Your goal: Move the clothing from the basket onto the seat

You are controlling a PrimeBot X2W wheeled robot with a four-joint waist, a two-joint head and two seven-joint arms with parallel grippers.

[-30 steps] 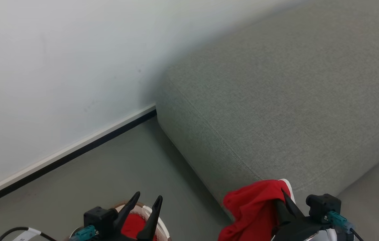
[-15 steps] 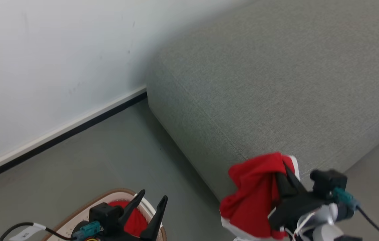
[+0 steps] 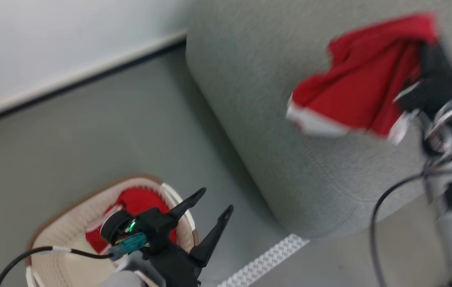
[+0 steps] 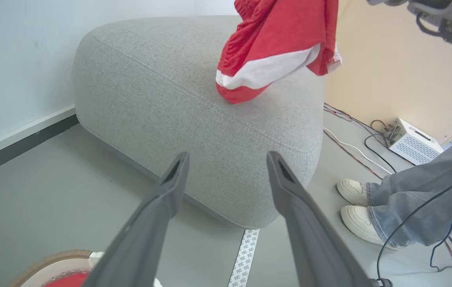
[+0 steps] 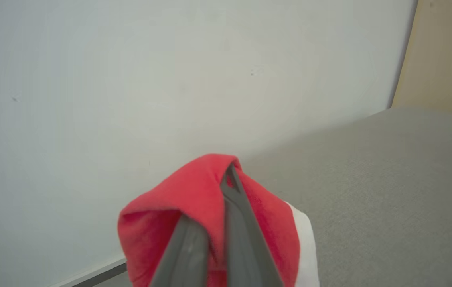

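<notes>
right gripper [image 5: 214,199] clamped on red garment [image 4: 273,36], hanging over the sofa [image 4: 178,91].
left gripper [image 4: 227,159] wide, empty, over the basket [image 3: 62,231].

surface notes:
seat [image 4: 194,99]: grey woven upholstery, matt, coarse visible weave, stitched seam along the edge.
clothing [image 4: 277,36]: soft red knit cloth, faintly ribbed; the white band looks smoother (no sheen on either).
basket [image 3: 62,235]: cream plastic, perforated wall, brown rim.
left gripper [image 4: 227,157]: fingers dark grey, matt, smooth, plastic by the look.
floor [image 4: 50,191]: grey, smooth, matt.
wall [image 5: 130,79]: white, smooth, matt paint.
tape strip [image 4: 243,255]: white, printed pattern.
box [image 4: 413,141]: white casing, perforated side.
person's jeans [image 4: 417,191]: blue denim. shoes [image 4: 355,191]: white, smooth.
</notes>
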